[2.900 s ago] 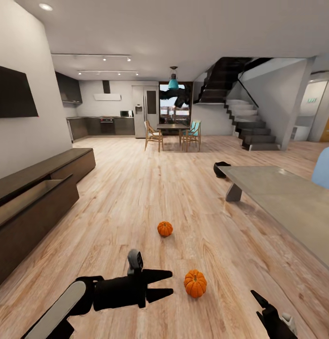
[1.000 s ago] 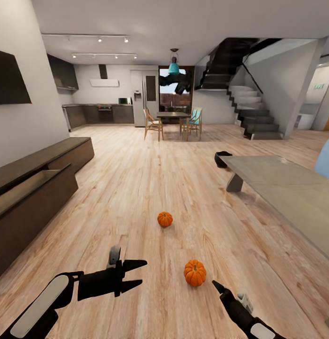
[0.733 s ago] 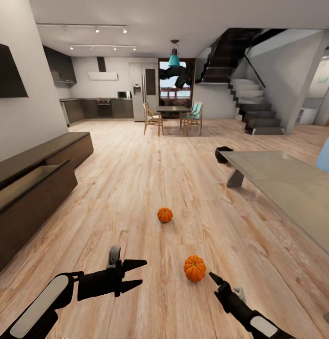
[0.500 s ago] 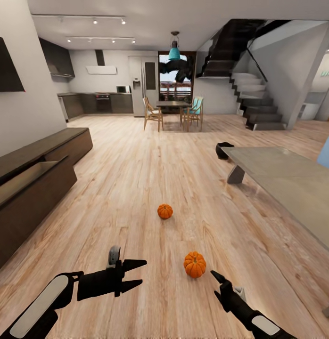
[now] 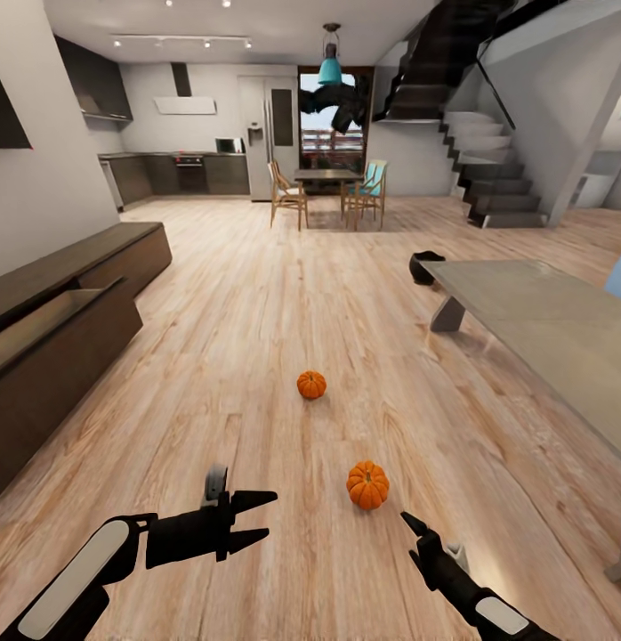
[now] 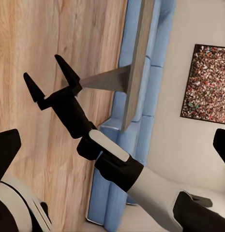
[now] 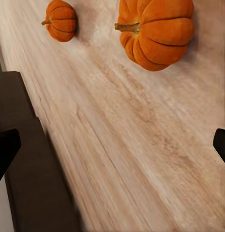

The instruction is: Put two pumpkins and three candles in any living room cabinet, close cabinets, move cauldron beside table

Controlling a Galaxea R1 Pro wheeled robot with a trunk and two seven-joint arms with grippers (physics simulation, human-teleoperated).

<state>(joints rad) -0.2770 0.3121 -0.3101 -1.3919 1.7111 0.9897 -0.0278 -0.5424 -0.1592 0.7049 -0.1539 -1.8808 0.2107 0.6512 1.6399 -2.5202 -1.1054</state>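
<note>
Evidently lined up for a pick, the right gripper (image 5: 407, 525) hovers with jaws spread just short of the nearer pumpkin (image 5: 368, 484) on the floor (image 5: 257, 356), while the left gripper (image 5: 266, 516) waits open

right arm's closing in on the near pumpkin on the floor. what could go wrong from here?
1. The near pumpkin is round and sits loose on smooth floor; the open right gripper comes in low from one side, so a fingertip may nudge it rolling instead of straddling it.
2. A roll could send it toward the far pumpkin or under the table.
3. The cabinet has a drawer standing open, and it is well off to the left; carrying there means a base move with a possibly weak grip.
</note>
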